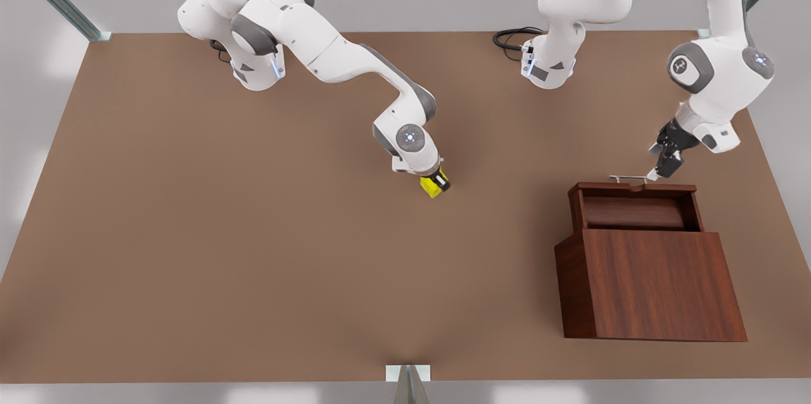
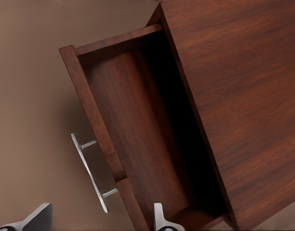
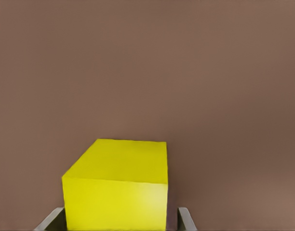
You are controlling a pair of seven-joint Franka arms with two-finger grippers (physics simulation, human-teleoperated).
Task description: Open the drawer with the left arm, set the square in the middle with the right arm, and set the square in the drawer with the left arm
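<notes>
The drawer (image 1: 633, 213) stands pulled out of the wooden cabinet (image 1: 659, 284) on the front view's right, its tray (image 2: 138, 139) empty. Its silver handle (image 1: 627, 179) (image 2: 89, 171) faces the back of the table. My left gripper (image 1: 662, 163) (image 2: 101, 219) hovers open just off the handle's end, holding nothing. Near the middle (image 1: 405, 214) of the brown table, my right gripper (image 1: 437, 181) (image 3: 118, 221) is open around the square (image 1: 431, 187) (image 3: 118, 187), a yellow cube resting on the tabletop, with a finger (image 3: 183, 219) on each side.
The cabinet's flat top (image 2: 244, 96) rises beside the open drawer. Both arm bases (image 1: 548, 68) stand along the table's back edge. Bare tabletop (image 1: 222, 233) stretches across the front view's left and front. A metal post (image 1: 408, 382) stands at the front edge.
</notes>
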